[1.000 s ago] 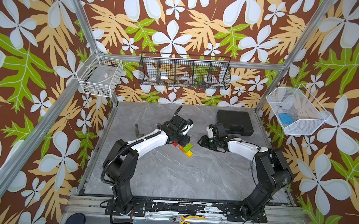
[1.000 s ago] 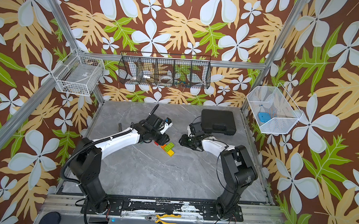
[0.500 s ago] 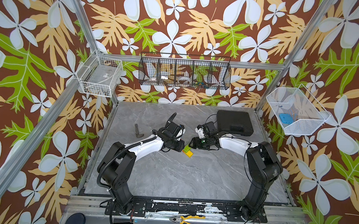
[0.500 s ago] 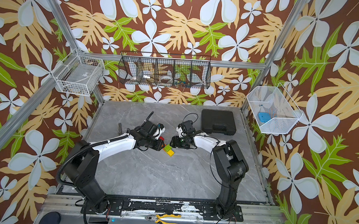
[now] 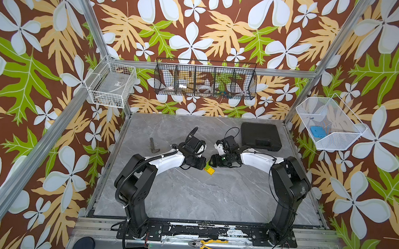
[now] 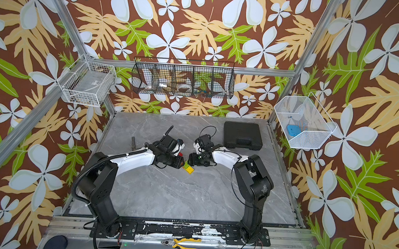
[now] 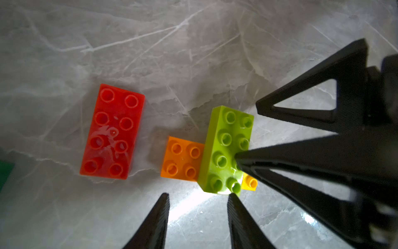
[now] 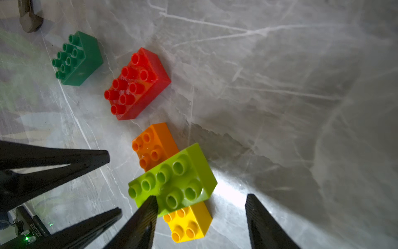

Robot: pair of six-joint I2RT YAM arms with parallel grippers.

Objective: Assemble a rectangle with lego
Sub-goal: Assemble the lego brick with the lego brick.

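Pincers first: R pincer [image 8: 201, 197] stands wide w/ nothing clamped, one fingertip [image 8: 148, 213] down on the lime brick [image 8: 172, 183]. L pincer [image 7: 198, 195] is part-open and empty, tips just beside that brick's end. Lego [image 5: 209, 170] sits approx mid-surface, well off every edge of the table [image 5: 190, 199]. Lime brick lies crosswise over the orange brick [image 8: 153, 142] and yellow brick [image 8: 189, 226], bridging the two. Prob. the R tip is pressing it so the studs seat, w/ L close by to stop the stack sliding. Red brick [image 8: 137, 84] and dark green brick [image 8: 77, 58] lie loose, studs up, apart from the stack; likely the next stripes. Black case [image 5: 261, 136] sits at the far right corner. Writing: no brand legible on any stud. Tiny white print [image 8: 35, 230] shows on L pincer's body, too blurred to read.
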